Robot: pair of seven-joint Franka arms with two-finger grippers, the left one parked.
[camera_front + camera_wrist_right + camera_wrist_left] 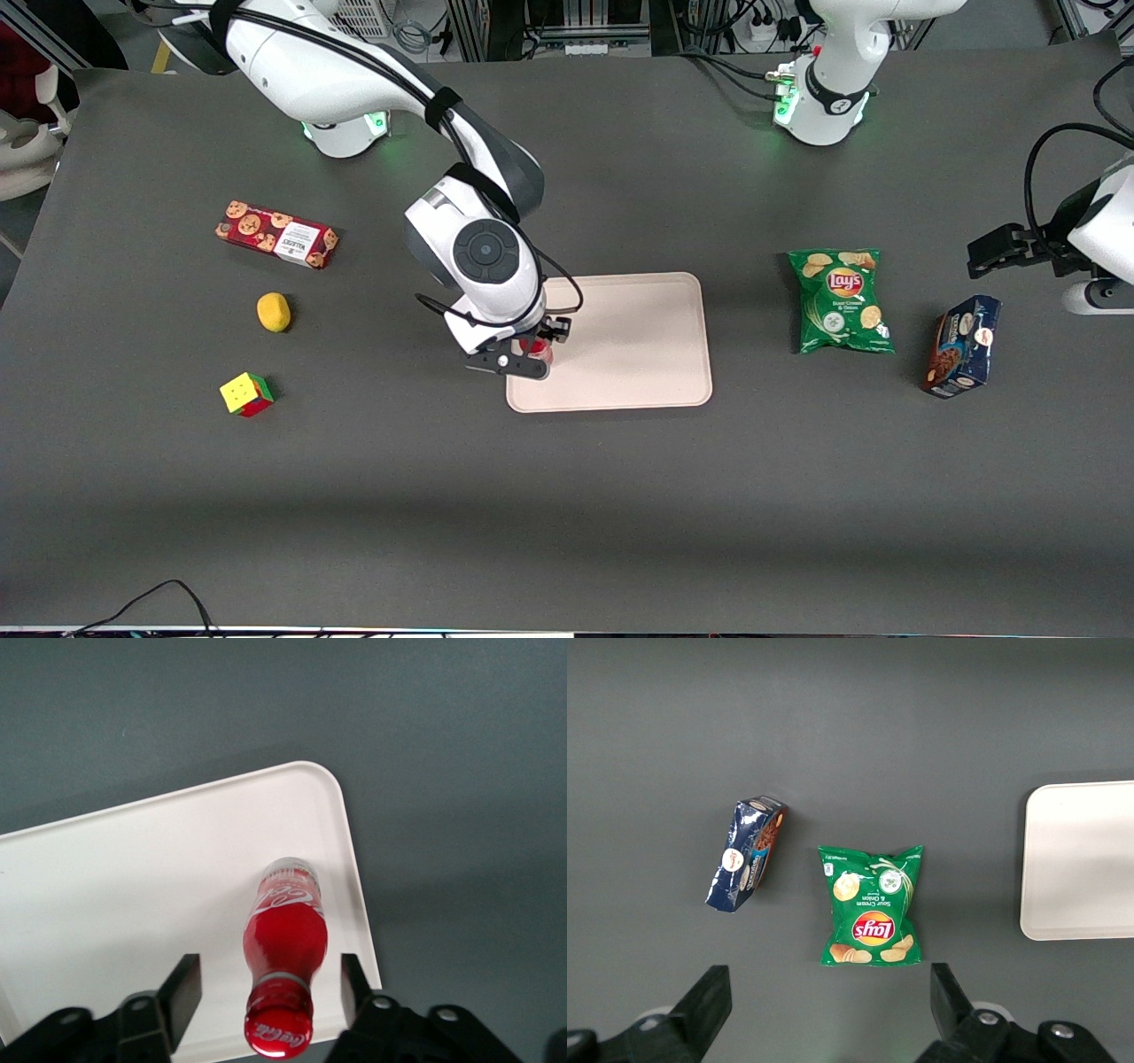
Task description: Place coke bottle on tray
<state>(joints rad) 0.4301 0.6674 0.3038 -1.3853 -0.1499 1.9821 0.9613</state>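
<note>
The coke bottle [284, 943], red with a red cap and a clear base, stands upright on the pale pinkish-beige tray [133, 877], close to one rounded corner. My right gripper [268, 992] is open. Its two fingers stand on either side of the bottle's neck, with a gap to each. In the front view the gripper [530, 353] hangs over the tray [638, 346] at its edge toward the working arm's end. Only a bit of the red bottle [538, 349] shows under it. The tray's edge also shows in the left wrist view [1081, 859].
Toward the working arm's end lie a red cookie box [276, 234], a lemon [274, 312] and a Rubik's cube [246, 393]. Toward the parked arm's end lie a green Lay's bag [841, 301] and a blue cookie box [964, 346].
</note>
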